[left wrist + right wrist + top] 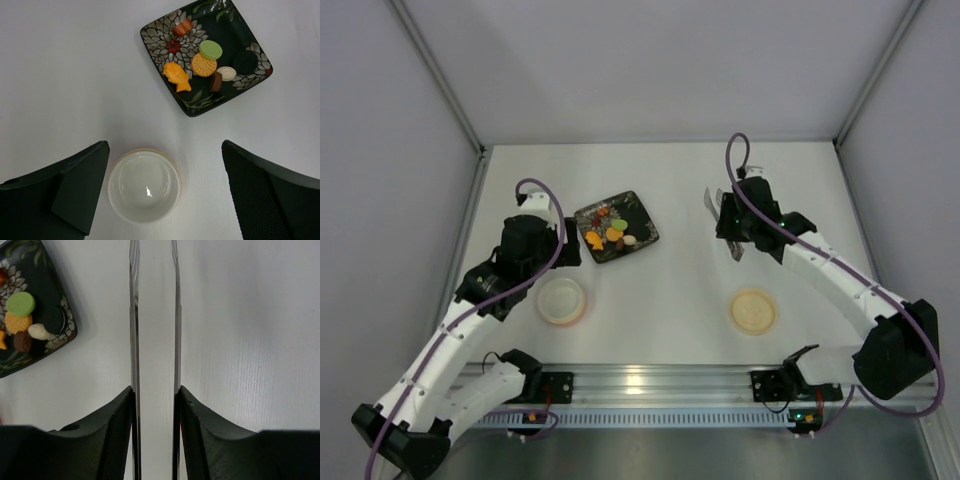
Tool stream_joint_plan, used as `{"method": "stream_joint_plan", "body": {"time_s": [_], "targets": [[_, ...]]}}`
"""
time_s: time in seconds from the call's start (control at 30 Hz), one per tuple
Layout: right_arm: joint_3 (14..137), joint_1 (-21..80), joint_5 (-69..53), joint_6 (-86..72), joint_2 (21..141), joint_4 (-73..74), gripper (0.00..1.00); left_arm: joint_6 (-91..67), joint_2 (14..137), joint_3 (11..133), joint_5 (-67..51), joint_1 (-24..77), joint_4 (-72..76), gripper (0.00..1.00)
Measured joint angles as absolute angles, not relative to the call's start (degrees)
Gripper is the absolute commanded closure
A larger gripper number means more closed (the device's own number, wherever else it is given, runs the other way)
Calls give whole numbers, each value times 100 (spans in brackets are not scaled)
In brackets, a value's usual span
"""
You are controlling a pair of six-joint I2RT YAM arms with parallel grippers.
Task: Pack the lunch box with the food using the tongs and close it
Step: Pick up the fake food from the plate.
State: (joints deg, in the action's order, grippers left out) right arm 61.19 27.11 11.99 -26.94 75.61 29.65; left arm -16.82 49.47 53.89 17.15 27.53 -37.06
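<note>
The lunch box (pixel 562 300) is a small round cream bowl, empty, on the table at the left. My left gripper (pixel 558 254) hovers over it, open; in the left wrist view the lunch box (pixel 144 186) lies between and below the wide-spread fingers (pixel 75 190). The food (pixel 610 234) is a heap of small colourful pieces (pixel 202 65) on a dark floral plate (pixel 160 40). My right gripper (pixel 155 390) is shut on the tongs (pixel 134 315), whose two slim arms run parallel, a narrow gap between them, pointing away over bare table. In the top view the tongs (pixel 712 203) stand right of the plate.
The flat round cream lid (pixel 753 311) lies on the table at the near right, apart from both grippers. The plate (pixel 642 215) sits behind the lunch box. White walls enclose the table on three sides, and a metal rail (pixel 650 385) runs along the near edge.
</note>
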Motion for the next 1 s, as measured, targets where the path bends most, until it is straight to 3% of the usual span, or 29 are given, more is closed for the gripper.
{"method": "stream_joint_plan", "body": {"time_s": [0.43, 1.0], "targets": [[6554, 4309, 937, -2661, 7325, 3376, 65, -1789, 4484, 5284, 2080, 2755, -3859, 1], [7544, 5782, 1448, -2902, 9052, 3406, 63, -1789, 4416, 5131, 2110, 2755, -3903, 1]]}}
